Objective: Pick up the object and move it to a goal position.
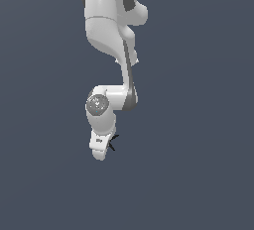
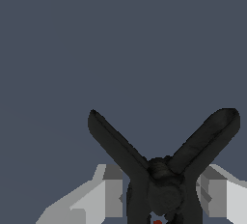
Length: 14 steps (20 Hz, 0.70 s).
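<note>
White Panda arm [image 1: 111,50] hangs folded, forearm dropping to wrist [image 1: 99,106], hand pointing down. Gripper [image 1: 101,152] low in exterior view; wrist view shows both fingers [image 2: 103,194] clamped against the black pronged object [image 2: 161,170] between them.

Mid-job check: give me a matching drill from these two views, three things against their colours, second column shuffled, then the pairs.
Things:
1. pronged object
2. gripper
3. spot on the object

Colours:
A. red
B. black
C. white

Pairs: 1-B, 2-C, 3-A
</note>
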{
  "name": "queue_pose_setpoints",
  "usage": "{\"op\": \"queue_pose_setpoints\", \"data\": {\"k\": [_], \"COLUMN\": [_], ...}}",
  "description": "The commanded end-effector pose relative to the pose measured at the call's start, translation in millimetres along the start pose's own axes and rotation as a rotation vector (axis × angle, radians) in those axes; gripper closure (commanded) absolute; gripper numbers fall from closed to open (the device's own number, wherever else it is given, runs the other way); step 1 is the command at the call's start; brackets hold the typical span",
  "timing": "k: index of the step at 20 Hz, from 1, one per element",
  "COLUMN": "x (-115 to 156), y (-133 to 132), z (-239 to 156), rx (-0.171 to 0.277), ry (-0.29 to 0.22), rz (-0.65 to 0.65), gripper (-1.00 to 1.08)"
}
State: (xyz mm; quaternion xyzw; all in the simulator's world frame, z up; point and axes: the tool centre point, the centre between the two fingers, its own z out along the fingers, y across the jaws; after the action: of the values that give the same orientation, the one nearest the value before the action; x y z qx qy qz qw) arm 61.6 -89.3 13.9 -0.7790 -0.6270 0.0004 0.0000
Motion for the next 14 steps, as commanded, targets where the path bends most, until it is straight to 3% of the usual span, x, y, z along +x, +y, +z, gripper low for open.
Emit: {"op": "queue_pose_setpoints", "data": {"k": [1, 8, 14], "x": [1.0, 9.5, 25.0], "y": [-0.1, -2.5, -6.6], "z": [-2.4, -29.6, -79.5], "rx": [0.0, 0.0, 0.0], "ry": [0.0, 0.0, -0.001], "rz": [0.0, -0.001, -0.001], "gripper": [1.08, 1.08, 1.08]}}
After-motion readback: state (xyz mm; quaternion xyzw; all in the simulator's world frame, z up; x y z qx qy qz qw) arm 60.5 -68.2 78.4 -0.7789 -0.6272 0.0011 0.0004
